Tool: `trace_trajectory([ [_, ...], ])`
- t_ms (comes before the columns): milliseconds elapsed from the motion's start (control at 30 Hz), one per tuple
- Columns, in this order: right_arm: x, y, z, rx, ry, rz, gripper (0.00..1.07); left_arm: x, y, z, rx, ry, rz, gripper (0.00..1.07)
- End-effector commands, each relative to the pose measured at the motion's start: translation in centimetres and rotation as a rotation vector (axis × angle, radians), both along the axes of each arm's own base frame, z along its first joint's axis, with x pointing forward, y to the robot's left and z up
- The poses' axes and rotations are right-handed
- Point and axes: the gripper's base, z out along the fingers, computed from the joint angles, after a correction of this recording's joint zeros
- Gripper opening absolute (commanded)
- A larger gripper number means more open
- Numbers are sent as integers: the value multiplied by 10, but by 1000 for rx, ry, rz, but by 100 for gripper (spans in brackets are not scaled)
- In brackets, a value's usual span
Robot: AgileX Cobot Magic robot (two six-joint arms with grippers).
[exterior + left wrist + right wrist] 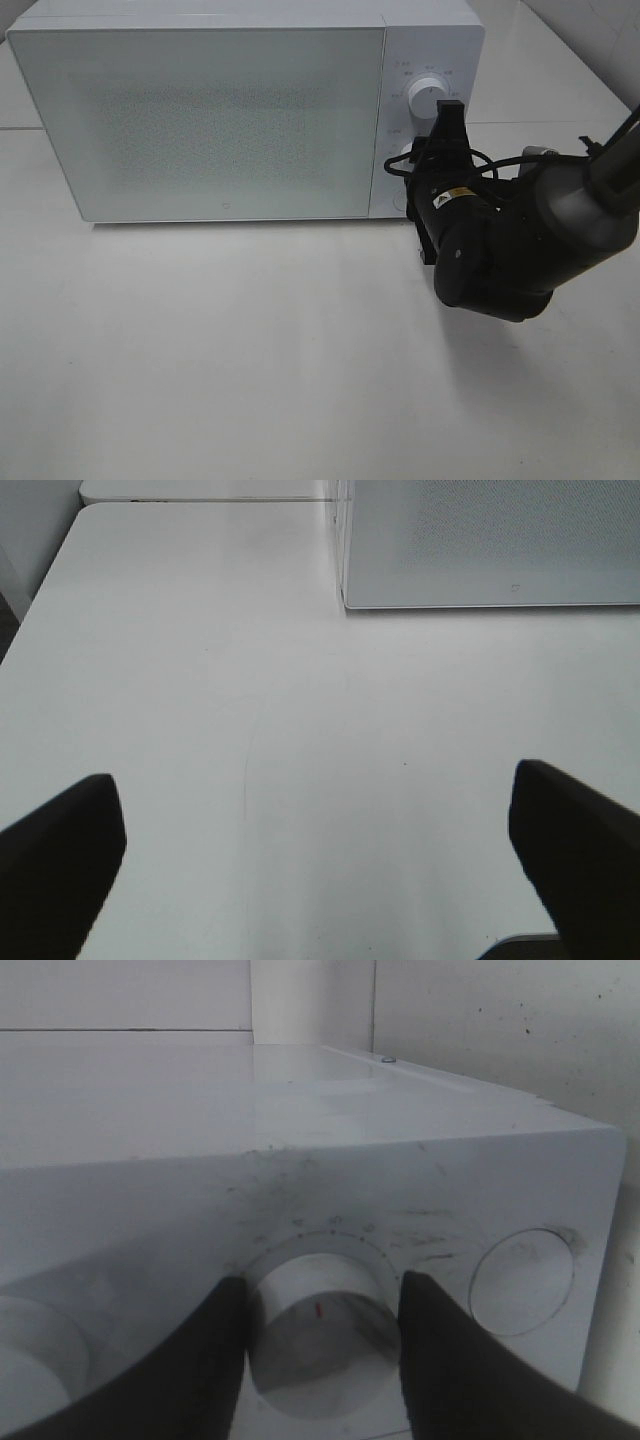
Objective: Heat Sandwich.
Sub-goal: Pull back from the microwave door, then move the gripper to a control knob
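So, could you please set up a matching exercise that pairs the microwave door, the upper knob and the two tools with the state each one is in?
Things:
1. microwave door
2. upper knob
3. left tool
4. right tool

States:
a. closed on the lower knob
b. wide open above the table
c. shut, hiding the inside
d. not gripped by anything

Pairs: 1-c, 2-d, 3-b, 4-a
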Motion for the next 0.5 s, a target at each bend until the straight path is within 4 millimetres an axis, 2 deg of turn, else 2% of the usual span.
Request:
trace_trajectory([
  [33,7,-7,25,4,-191,-91,28,-3,-1,0,-9,-28,-1,100],
  [100,7,-7,25,4,-190,-91,31,-3,-1,0,-9,-28,-1,100],
  [167,7,-7,25,4,-189,-92,43,-3,-1,0,-9,-28,-1,100],
  [200,7,-7,25,4,-189,-92,43,-3,-1,0,-9,-28,-1,100],
  [267,6,-8,25,7,-186,-105,53,-3,-1,0,-9,-28,-1,100],
  [333,6,-9,24,7,-183,-113,56,-3,-1,0,-9,-28,-1,100],
  [400,7,-11,24,8,-180,-126,67,-3,-1,0,-9,-28,-1,100],
  [500,7,-10,25,3,-184,-113,72,-3,-1,0,-9,-28,-1,100],
])
